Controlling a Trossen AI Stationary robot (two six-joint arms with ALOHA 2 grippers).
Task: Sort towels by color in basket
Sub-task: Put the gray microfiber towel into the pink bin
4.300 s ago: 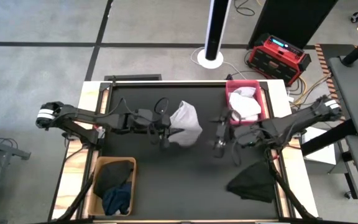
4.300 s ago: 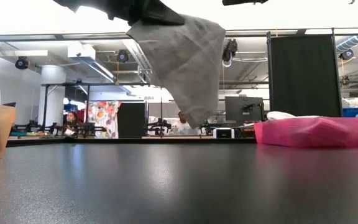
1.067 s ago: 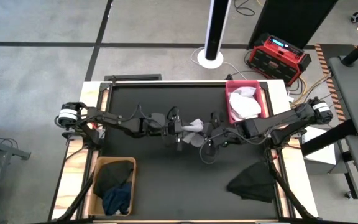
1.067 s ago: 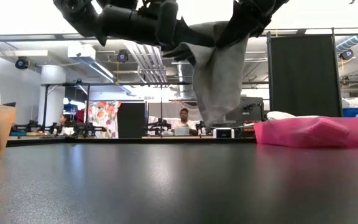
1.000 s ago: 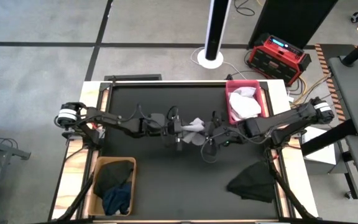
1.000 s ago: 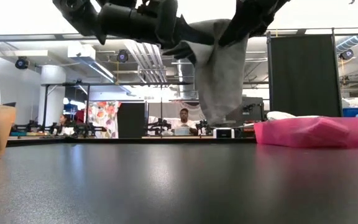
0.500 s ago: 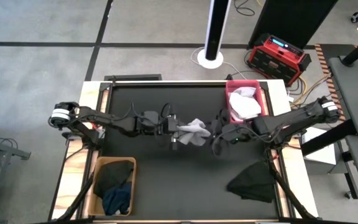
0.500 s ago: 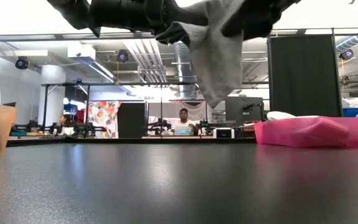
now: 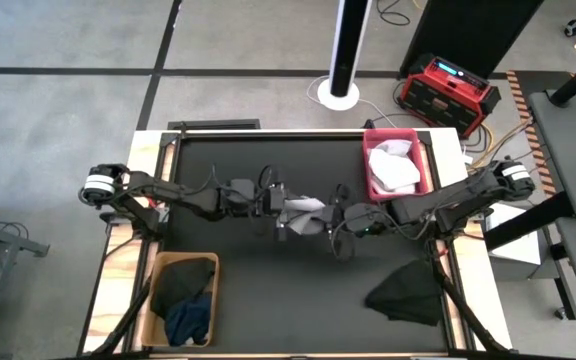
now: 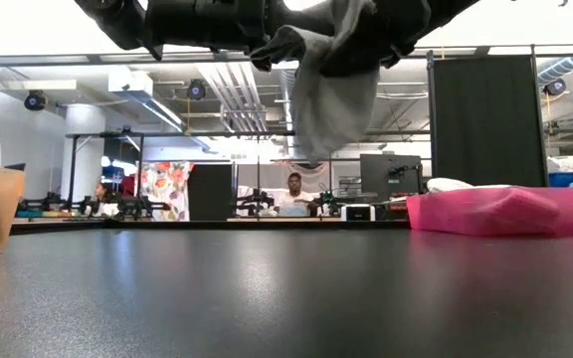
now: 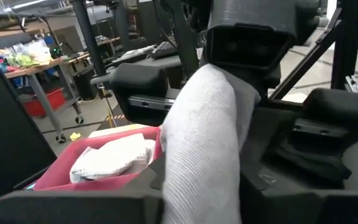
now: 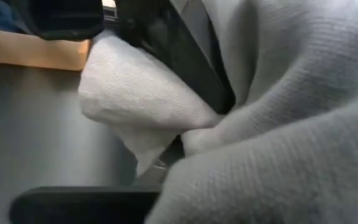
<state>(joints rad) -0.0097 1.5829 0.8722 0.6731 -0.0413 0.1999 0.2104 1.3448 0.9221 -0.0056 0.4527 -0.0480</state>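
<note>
Off the table's left side there is bare grey floor crossed by dark tape lines. On the black table top (image 9: 238,290), the tan basket (image 9: 164,268) sits at the near left corner with a black towel (image 9: 184,282) and a navy towel (image 9: 190,320) inside it.

Moving toward the middle, the left gripper (image 9: 282,212) is up in the air over the centre of the table, clamped on one end of the light grey towel (image 9: 304,214). In the low view that towel (image 10: 332,94) hangs well clear of the table top. The right gripper (image 9: 340,222) is right against the towel's other end; its wrist view is filled with grey cloth, and I cannot tell whether its fingers are together or apart, nor whether they grip.

Further right, the pink bin (image 9: 372,182) stands at the far right of the table with white towels (image 9: 394,170) heaped in it, and another black towel (image 9: 408,292) lies loose near the right front corner.

Beyond the table a white pole on a round base (image 9: 342,92) and a red case (image 9: 446,92) stand on the floor. The low view shows an open workshop with exposed ducts, a dark panel (image 10: 485,119) — and people seated far back.
</note>
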